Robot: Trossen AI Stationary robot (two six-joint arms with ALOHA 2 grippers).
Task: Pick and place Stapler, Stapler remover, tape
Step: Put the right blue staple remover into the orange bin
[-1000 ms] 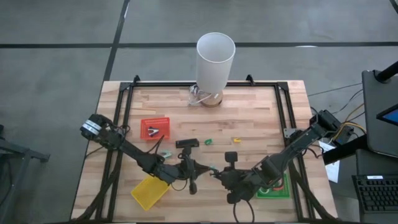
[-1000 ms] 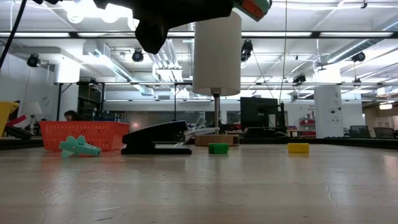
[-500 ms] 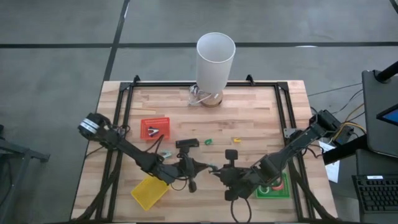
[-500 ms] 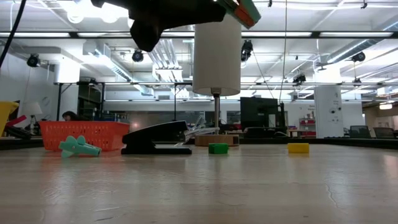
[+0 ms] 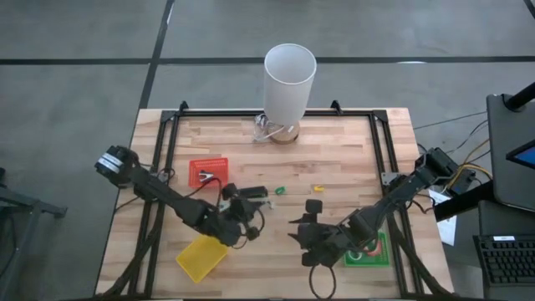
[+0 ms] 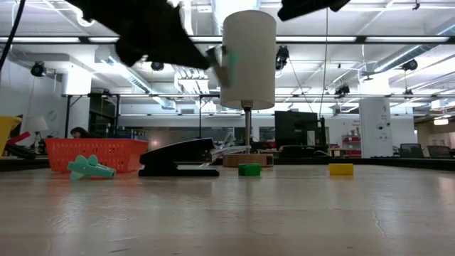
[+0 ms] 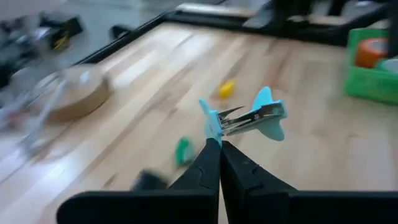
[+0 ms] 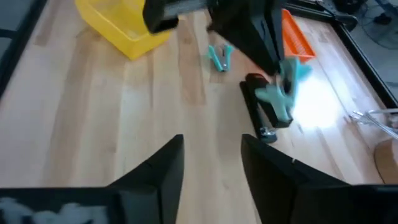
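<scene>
My left gripper is shut on a teal staple remover with metal claws and holds it in the air above the table's middle. My right gripper stands open and empty a little to the right, facing it. The black stapler lies flat on the wood below the held remover. A second teal remover lies on the table nearer the yellow tray. A small green tape and a small yellow tape rest on the wood. An orange-red tape ring sits in the green tray. My left gripper pinches one teal wing of the remover between its two fingertips, only at their free ends. The remover juts out beyond the fingers with its metal claws in plain view. It is lifted clear of the table.
A red-orange basket stands at the left, a yellow tray near the front left and the green tray at the front right. A tall white cylinder on a round base stands at the far edge.
The two grippers met over the table's middle with the teal remover between them. My right gripper has let go of it. My left gripper has kept it and swung away toward the table's left and far side over the stapler.
</scene>
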